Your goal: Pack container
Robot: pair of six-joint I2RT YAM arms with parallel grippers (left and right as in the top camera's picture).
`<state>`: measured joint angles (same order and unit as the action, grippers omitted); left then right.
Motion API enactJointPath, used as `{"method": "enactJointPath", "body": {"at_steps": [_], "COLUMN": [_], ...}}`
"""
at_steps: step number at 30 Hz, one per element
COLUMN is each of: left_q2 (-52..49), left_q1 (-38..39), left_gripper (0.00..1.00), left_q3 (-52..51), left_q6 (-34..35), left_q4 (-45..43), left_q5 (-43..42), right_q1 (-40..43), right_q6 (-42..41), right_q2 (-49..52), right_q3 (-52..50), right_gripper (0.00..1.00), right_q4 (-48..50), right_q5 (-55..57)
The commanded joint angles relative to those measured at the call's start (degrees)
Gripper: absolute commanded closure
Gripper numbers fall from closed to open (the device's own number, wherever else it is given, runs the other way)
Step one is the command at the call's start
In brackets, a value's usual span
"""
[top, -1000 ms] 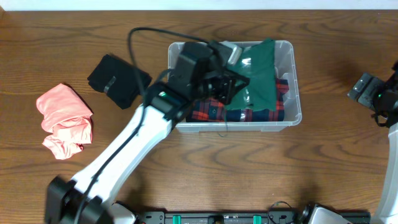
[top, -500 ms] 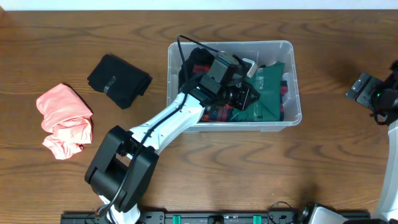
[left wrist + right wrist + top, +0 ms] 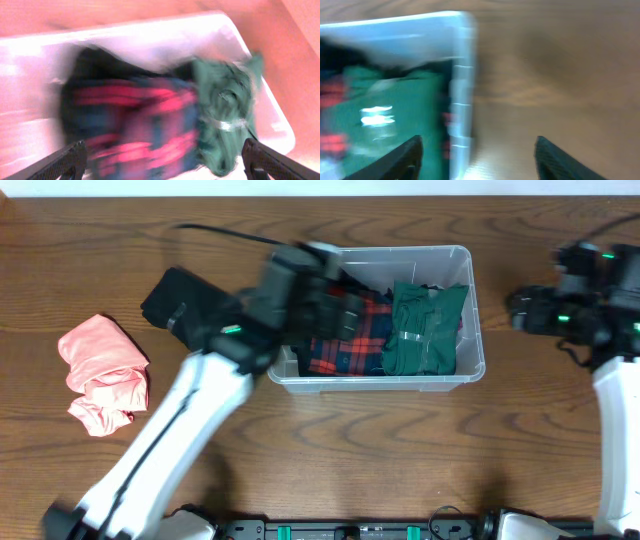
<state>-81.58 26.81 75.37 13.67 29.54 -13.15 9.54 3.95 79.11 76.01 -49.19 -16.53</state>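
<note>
Overhead: container (image 3: 477,300) at mid-table toward the far edge, holding a plaid garment (image 3: 350,340) on the left and a green garment (image 3: 425,330) on the right; a black garment (image 3: 185,305) and a pink garment (image 3: 100,370) lie outside, to its left. Left wrist, blurred: left gripper (image 3: 164,150) spread wide, empty, above both packed garments. Right wrist, blurred: right gripper (image 3: 479,142) spread wide, empty, over the container's wall.
</note>
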Motion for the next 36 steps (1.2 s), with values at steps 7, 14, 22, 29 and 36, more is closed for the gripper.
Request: {"method": "enactJointPath", "body": {"at_steps": [7,14,22,29,36], "left_q2": [8.17,6.78,6.73,5.51,-2.71], "left_q1": [-21.42,-30.34,-31.32,-35.3,-38.56], "left_gripper": [0.02,0.02,0.02,0.02,0.02], "left_q3": [1.07,0.87,0.83,0.81,0.76], "left_q6": [6.8,7.19,5.66,5.68,-0.81], "left_q4": [14.53,20.74,22.03,22.05,18.43], "left_q5": [9.75,9.73,9.57,9.57,5.16], "right_q1": [-21.22,-24.26,-23.5,-25.18,-26.29], "right_q6": [9.81,3.78,1.75,2.95,2.95], "right_q2": [3.39,15.32,27.76,24.04,9.49], "right_q3": [0.0,0.0,0.0,0.07,0.07], "right_gripper": [0.57,0.54,0.53,0.48,0.23], "right_q4": [1.73,1.44,2.08,1.84,1.22], "right_q5": [3.45,15.74,21.44,21.42,21.46]}}
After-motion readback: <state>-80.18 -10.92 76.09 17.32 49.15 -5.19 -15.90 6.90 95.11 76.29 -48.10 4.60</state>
